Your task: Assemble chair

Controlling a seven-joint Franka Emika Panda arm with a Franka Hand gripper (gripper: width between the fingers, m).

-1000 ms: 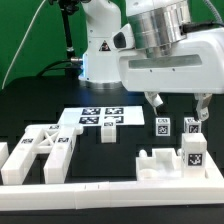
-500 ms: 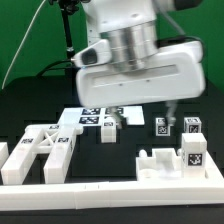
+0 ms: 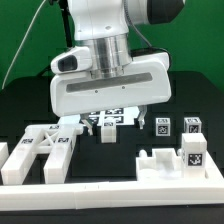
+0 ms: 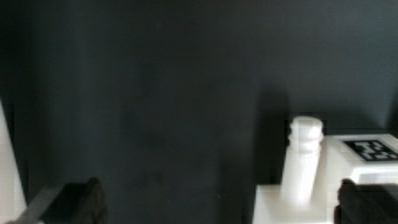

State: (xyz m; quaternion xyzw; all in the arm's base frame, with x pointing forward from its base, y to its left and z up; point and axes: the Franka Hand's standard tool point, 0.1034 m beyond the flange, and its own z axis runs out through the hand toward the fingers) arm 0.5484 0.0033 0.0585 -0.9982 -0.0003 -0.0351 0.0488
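White chair pieces (image 3: 40, 150) lie on the black surface (image 3: 25, 115) — the cross-braced frame (image 3: 45, 148) at the exterior view's left, blocky tagged parts (image 3: 168, 160) at its right. Between them, by the marker board (image 3: 100, 121), hangs the pincer (image 3: 112, 118) — jaws spread wide, gripping nothing.

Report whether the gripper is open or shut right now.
Open. In the wrist view the gripper has its fingers far apart, mostly bare black table between them; nothing is held.

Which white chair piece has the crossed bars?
The flat frame at the exterior view's left. It alone has diagonal bars crossing in an X; the rest are solid.
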